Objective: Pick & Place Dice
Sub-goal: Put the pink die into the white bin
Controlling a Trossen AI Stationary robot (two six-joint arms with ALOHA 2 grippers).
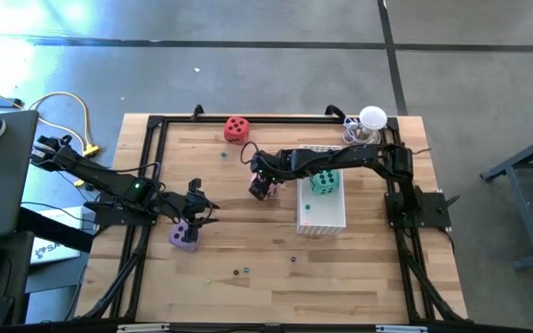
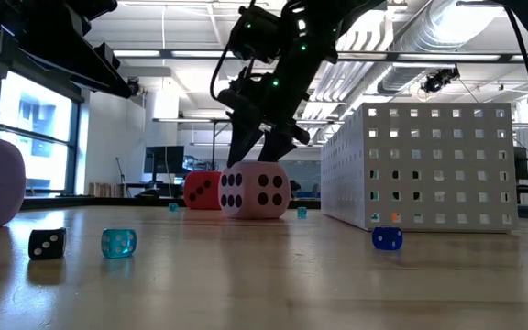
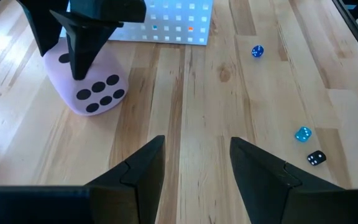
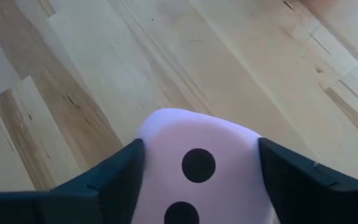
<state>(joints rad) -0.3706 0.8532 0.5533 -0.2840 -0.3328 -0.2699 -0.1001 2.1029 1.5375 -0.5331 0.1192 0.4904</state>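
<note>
Fingers (image 4: 123, 174) flank pink die (image 4: 197, 162), open tabletop (image 4: 73, 62) beyond.

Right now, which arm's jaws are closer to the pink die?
Right. The right gripper straddles the pink die, one finger on each side. The left gripper is off to the side, above the purple die.
</note>
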